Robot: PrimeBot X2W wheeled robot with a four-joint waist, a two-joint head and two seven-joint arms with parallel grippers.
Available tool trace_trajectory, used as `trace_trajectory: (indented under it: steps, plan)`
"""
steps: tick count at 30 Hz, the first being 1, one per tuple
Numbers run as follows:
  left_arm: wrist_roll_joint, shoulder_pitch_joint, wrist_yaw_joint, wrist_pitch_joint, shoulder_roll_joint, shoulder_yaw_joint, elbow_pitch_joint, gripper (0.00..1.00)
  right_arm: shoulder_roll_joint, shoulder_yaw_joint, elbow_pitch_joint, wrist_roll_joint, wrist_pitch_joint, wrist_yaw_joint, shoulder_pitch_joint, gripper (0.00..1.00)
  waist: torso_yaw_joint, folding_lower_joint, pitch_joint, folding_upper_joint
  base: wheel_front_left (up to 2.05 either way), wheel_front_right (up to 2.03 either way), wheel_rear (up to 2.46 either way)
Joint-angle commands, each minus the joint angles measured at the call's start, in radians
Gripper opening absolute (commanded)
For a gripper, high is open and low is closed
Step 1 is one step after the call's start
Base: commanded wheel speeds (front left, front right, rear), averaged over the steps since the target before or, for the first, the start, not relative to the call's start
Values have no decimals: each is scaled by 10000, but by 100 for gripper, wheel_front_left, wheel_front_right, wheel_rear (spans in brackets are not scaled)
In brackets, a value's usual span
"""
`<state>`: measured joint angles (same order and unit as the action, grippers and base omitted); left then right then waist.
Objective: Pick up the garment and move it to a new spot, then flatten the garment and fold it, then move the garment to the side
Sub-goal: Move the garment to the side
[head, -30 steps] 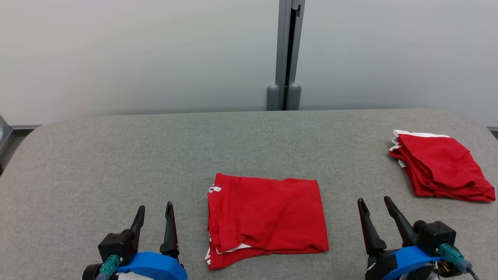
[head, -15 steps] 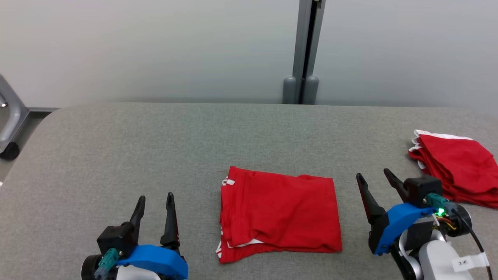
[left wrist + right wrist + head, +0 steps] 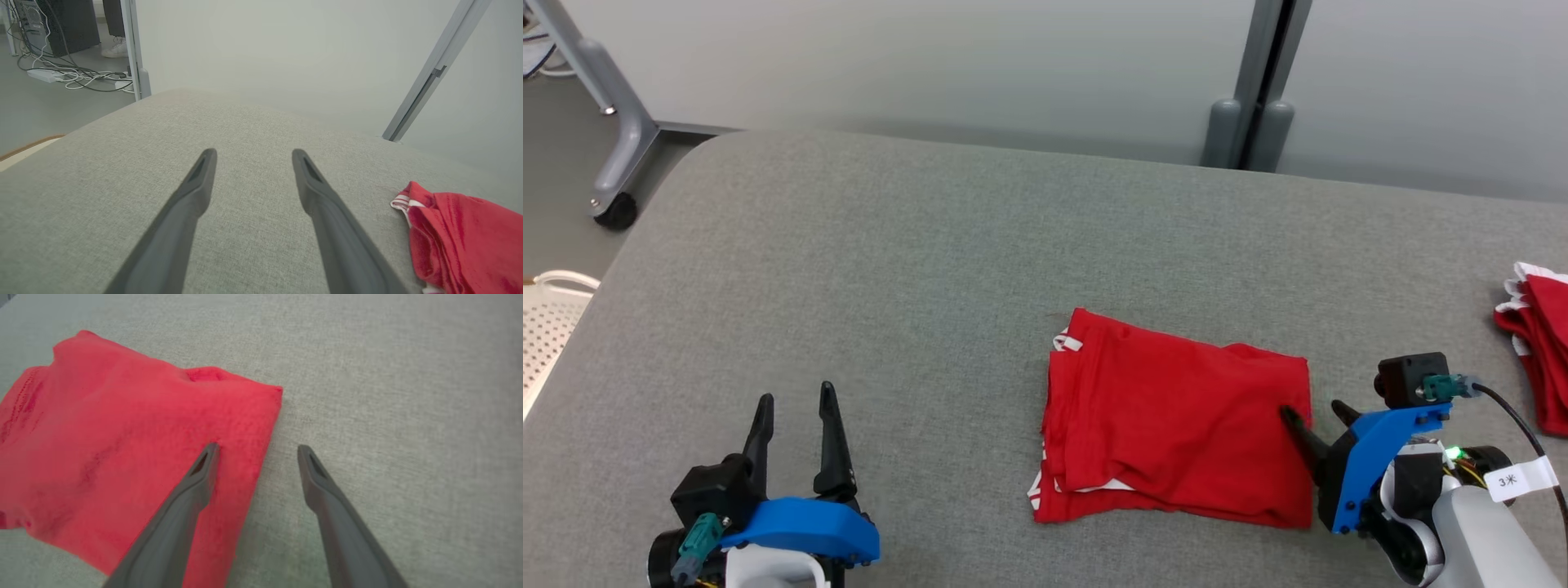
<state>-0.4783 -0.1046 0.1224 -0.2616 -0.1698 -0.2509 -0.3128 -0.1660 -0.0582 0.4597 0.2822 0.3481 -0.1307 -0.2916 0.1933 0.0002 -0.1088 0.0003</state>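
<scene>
**Head view.** A folded red garment [image 3: 1176, 425] lies flat on the grey fabric-covered counter [image 3: 890, 269], right of centre and near the front edge. The right pincer [image 3: 1313, 408] stands at the garment's right edge, its jaws wide: 1 finger lies over the red cloth, the other over bare counter just beside it. The left pincer [image 3: 795, 394] hovers at the lower left, jaws wide and holding nothing, well apart from the garment. A second red pile [image 3: 1535, 359] sits at the counter's far right edge. A grey post [image 3: 1258, 82] rises behind the counter.

**Left wrist view.** The 2 fingers of the left pincer [image 3: 253, 152] spread over bare counter [image 3: 245, 122]. The garment [image 3: 461, 241], with white trim at its corner, lies to the lower right.

**Right wrist view.** The right pincer [image 3: 258, 446] straddles the garment's [image 3: 122, 437] edge. Whether the finger over the cloth touches it cannot be told.
</scene>
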Motion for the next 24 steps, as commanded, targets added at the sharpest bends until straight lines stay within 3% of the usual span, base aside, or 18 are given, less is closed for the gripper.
trace_trajectory:
  steps: [1, 10, 11, 12, 14, 15, 24]
  plan:
    - [78, -4, -69, -43, 14, 102, 66, 100, -108, -75, 91, 175, 130, -2, -162, 100, 243, -2, -237, -3, 0, 0, 0]
    - [357, -64, -248, -43, 162, 392, 62, 100, -140, -831, 650, 1020, 647, -3, -320, 100, 453, -2, -471, -3, 0, 0, 0]
    - [407, -67, -259, -43, 170, 415, 59, 100, -142, -886, 686, 1050, 625, -3, -346, 67, 440, -2, -485, -3, 0, 0, 0]
    - [436, -79, -267, -43, 175, 430, 64, 100, -141, -947, 714, 1084, 623, -3, -393, 46, 417, -2, -503, -3, 0, 0, 0]
    - [519, -123, -321, -43, 195, 428, 76, 100, -185, -1053, 762, 1135, 542, -3, -513, 9, 333, -2, -552, -3, 0, 0, 0]
    - [532, -150, -330, -43, 215, 419, 85, 100, -236, -1082, 773, 1135, 448, -3, -571, 0, 278, -2, -576, -3, 0, 0, 0]
    - [615, -387, -533, -43, 350, 367, 387, 100, -897, -1465, 419, 1108, 140, 0, -1264, 0, -1026, -2, -824, -3, 0, 0, 0]
